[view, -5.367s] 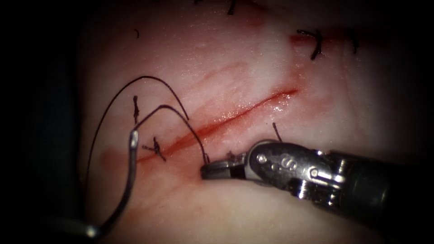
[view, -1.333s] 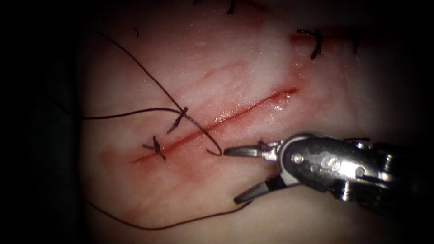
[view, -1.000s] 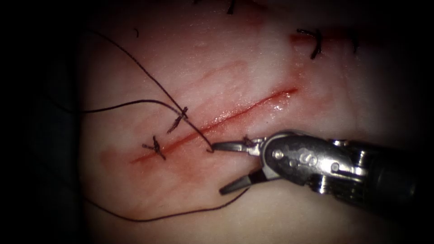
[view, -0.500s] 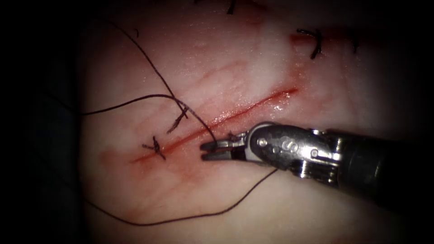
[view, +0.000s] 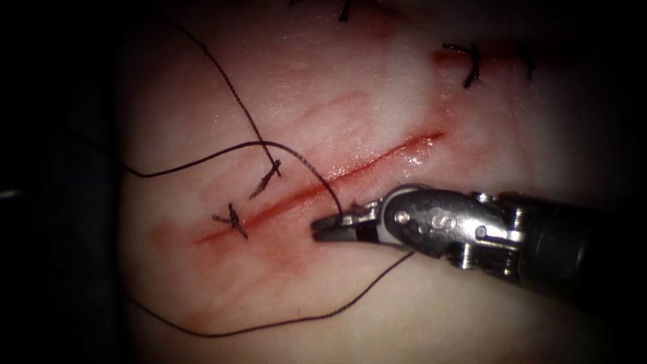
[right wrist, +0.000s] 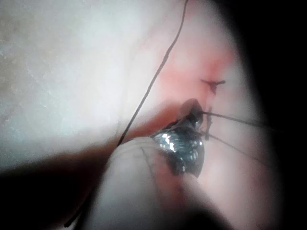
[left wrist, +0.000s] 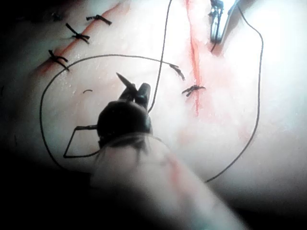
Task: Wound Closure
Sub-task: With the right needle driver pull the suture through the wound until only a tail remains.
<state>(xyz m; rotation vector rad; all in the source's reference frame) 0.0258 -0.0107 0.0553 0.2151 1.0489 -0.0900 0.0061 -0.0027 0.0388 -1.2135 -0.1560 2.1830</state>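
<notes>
Trailing nearest you, the slack of the dark braided thread (view: pixel 269 329) sweeps in a loose arc over the pale pork-belly tissue (view: pixel 323 87) on the right side of the cut and passes under your right arm's silver needle driver (view: pixel 322 232). That tool's jaws are closed flat, and the thread drops from its upper loop straight into them, so they appear to pinch the strand right beside the long red cut (view: pixel 377 160). That low grip probably keeps control close to the exit point. Red fluid (view: pixel 269 249) stains the tissue just under the tips.

On the cut's left end sits a short knotted stitch (view: pixel 232 221), with a second dark stitch (view: pixel 266 178) just beyond. Farther off, older black stitches (view: pixel 468 64) cross another red line.

In the left wrist view, your left arm's dark needle driver (left wrist: pixel 136 90) hangs well apart from the cut. It is clamped on the thin curved steel needle (left wrist: pixel 123 80), point free of the tissue and likely parked out of the way. You cannot tell where along its curve the grip lies
</notes>
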